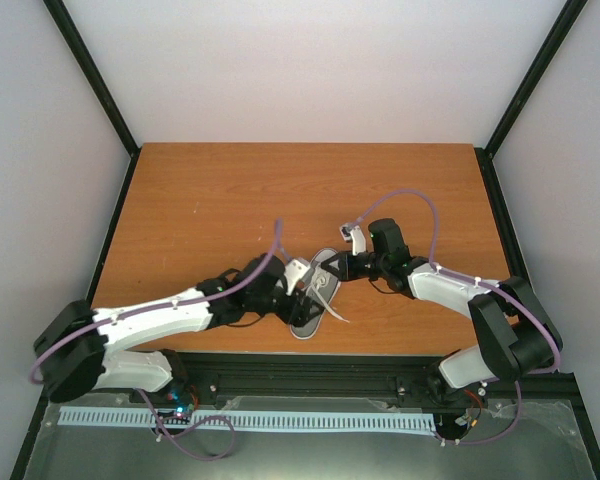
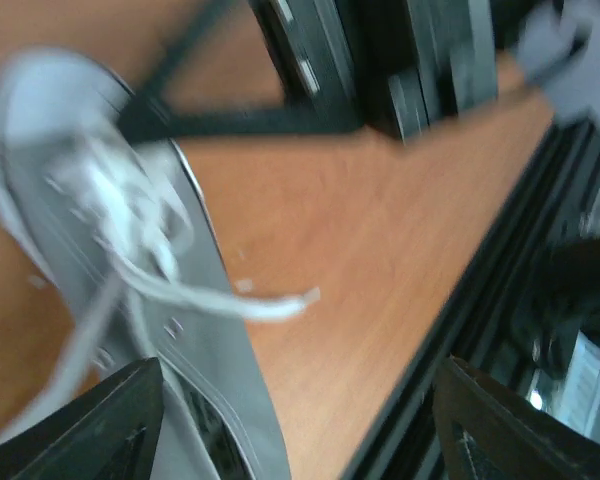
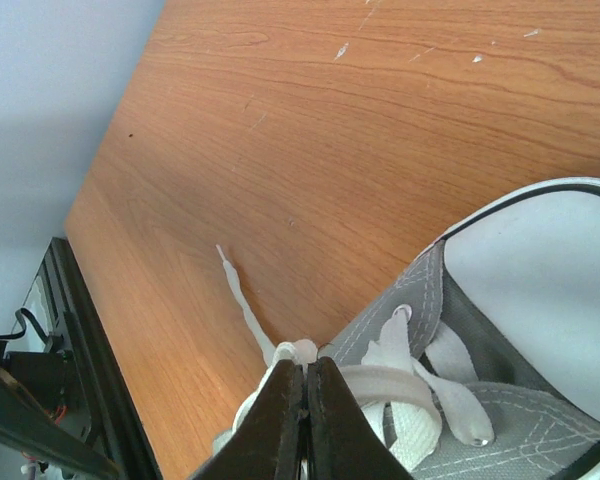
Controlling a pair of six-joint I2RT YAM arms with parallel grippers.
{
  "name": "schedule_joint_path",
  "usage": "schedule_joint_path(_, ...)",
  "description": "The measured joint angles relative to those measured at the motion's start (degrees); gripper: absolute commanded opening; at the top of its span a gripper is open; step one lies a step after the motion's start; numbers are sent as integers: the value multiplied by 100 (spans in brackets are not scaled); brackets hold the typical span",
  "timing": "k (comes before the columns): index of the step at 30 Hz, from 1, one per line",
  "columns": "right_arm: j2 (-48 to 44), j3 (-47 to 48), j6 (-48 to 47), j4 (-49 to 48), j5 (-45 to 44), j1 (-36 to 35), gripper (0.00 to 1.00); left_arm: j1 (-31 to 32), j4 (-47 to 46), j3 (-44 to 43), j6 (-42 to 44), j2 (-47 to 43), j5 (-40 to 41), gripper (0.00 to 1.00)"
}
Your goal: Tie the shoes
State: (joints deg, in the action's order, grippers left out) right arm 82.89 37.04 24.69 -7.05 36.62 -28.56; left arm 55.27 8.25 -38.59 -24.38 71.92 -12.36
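The grey sneaker with white toe cap and white laces lies on the wooden table near its front edge, between both grippers. My right gripper is over the shoe's far end. In the right wrist view it is shut on a fold of white lace beside the eyelets of the shoe; one lace end trails on the wood. My left gripper is over the shoe's left side. In the blurred left wrist view it is open, above the shoe and a loose lace end.
A black frame rail runs along the table's near edge, close to the shoe, and shows in the left wrist view. The right arm's black links are just to the right of the shoe. White walls enclose the table.
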Motion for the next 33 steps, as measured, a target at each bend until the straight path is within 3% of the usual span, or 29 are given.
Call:
schedule_joint_path(6,-4,-79,-74,-170,308,2,3,-1036,-435,-4,-42,-466,-225,58)
schedule_joint_path(13,-50,-299,-326,-354,815,0,3,-1305,-951,-24,190,-87,-994,40)
schedule_joint_path(18,-127,-404,-448,-437,1067,0,3,-1436,-1064,-157,417,450,-1412,39)
schedule_joint_path(25,-127,-415,-538,-520,1263,0,3,-1528,-1263,-212,498,935,-1690,29)
schedule_joint_path(33,-127,-417,-577,-529,1335,2,3,-1539,-1375,-219,498,1060,-1786,29)
